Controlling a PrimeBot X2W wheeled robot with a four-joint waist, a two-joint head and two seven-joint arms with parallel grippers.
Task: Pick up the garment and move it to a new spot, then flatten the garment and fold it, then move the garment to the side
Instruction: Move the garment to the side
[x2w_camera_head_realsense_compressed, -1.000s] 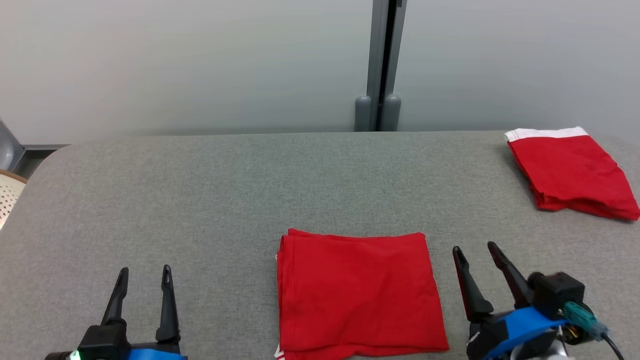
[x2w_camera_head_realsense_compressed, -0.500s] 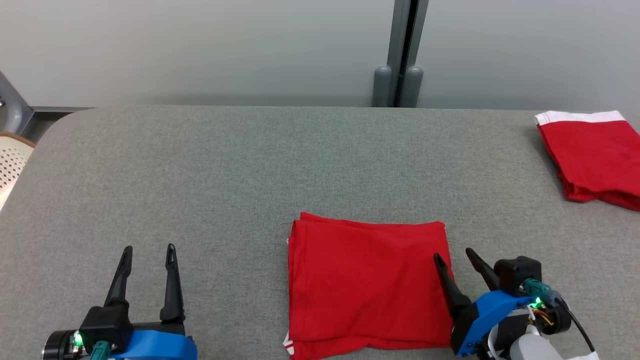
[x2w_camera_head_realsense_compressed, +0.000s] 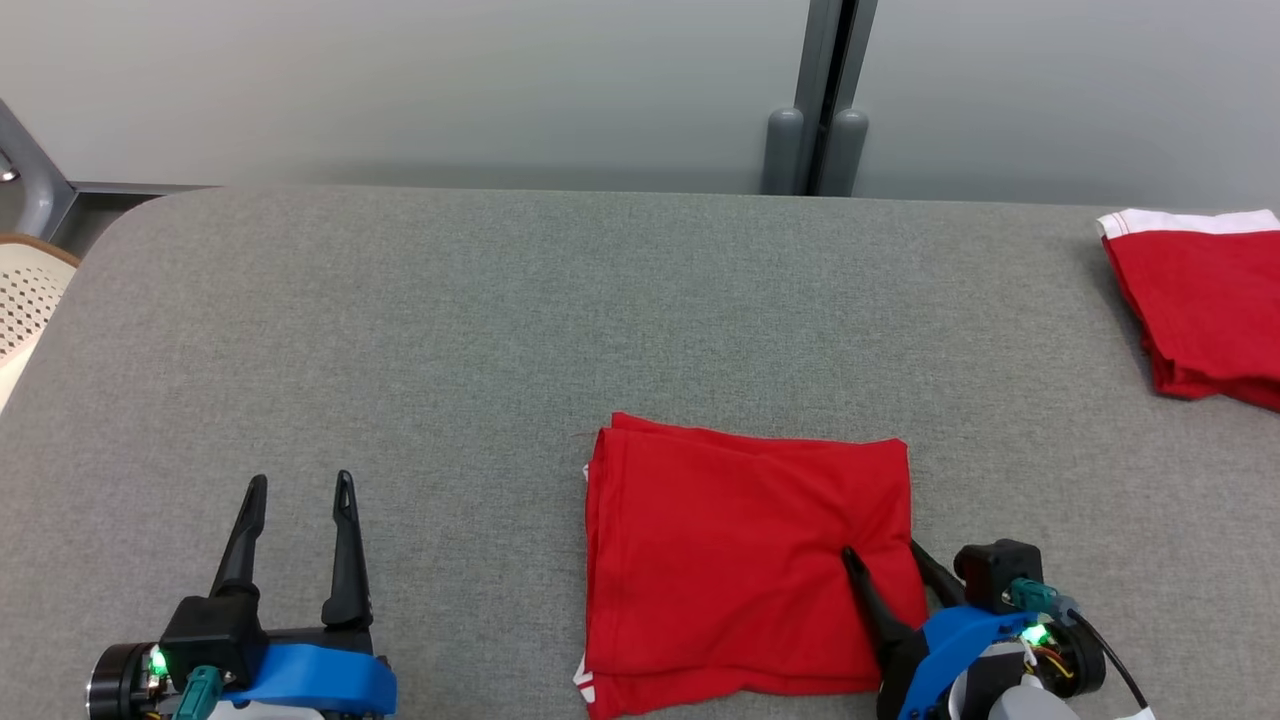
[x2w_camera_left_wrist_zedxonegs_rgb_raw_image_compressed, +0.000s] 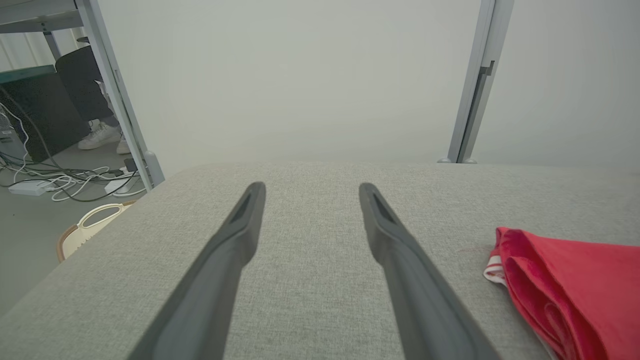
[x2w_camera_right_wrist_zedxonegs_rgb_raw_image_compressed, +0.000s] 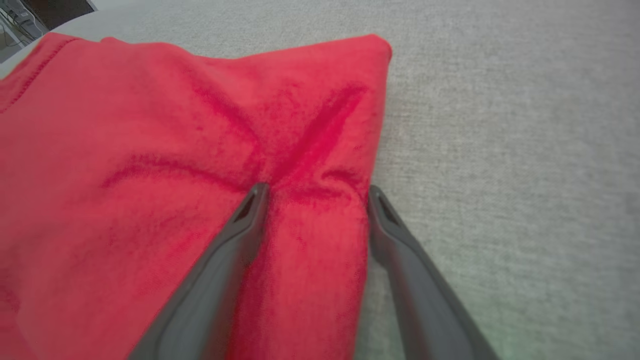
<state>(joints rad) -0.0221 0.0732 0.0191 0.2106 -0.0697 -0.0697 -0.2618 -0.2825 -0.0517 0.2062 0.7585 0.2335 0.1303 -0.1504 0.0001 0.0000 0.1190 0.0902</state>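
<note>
**Open right gripper (x2w_camera_head_realsense_compressed: 880, 549) astride edge of garment (x2w_camera_head_realsense_compressed: 745, 560)**

From the head: garment folded, red, flat on the grey table (x2w_camera_head_realsense_compressed: 500, 330), near the front edge and right of middle. Roughly rectangular; layers stacked along the left side; scrap of white trim (x2w_camera_head_realsense_compressed: 582, 690) at the near left corner. At its near right corner, right gripper with fingers apart, one on the cloth, the other just off the right edge. Well apart to the left, left gripper (x2w_camera_head_realsense_compressed: 301, 478) over bare table, fingers spread, holding nothing. At far right, second garment (x2w_camera_head_realsense_compressed: 1200, 300), red with a white band, cut off by the frame. Past the table's left end, pale perforated basket (x2w_camera_head_realsense_compressed: 25, 290), mostly out of frame.

From the right wrist, up close: a strip of cloth between the spread fingers, not clamped; creases fanning out from the left fingertip, pressed into the fabric; right finger alongside the edge, over table. Hard to tell whether that finger touches cloth.

From the left wrist: garment's layered side low at right, striped trim at the fold, far part cut off. Beyond the table, grey post (x2w_camera_left_wrist_zedxonegs_rgb_raw_image_compressed: 475, 85), cables (x2w_camera_left_wrist_zedxonegs_rgb_raw_image_compressed: 60, 180) on the floor, a person's pale shoes (x2w_camera_left_wrist_zedxonegs_rgb_raw_image_compressed: 100, 136), basket rim.
</note>
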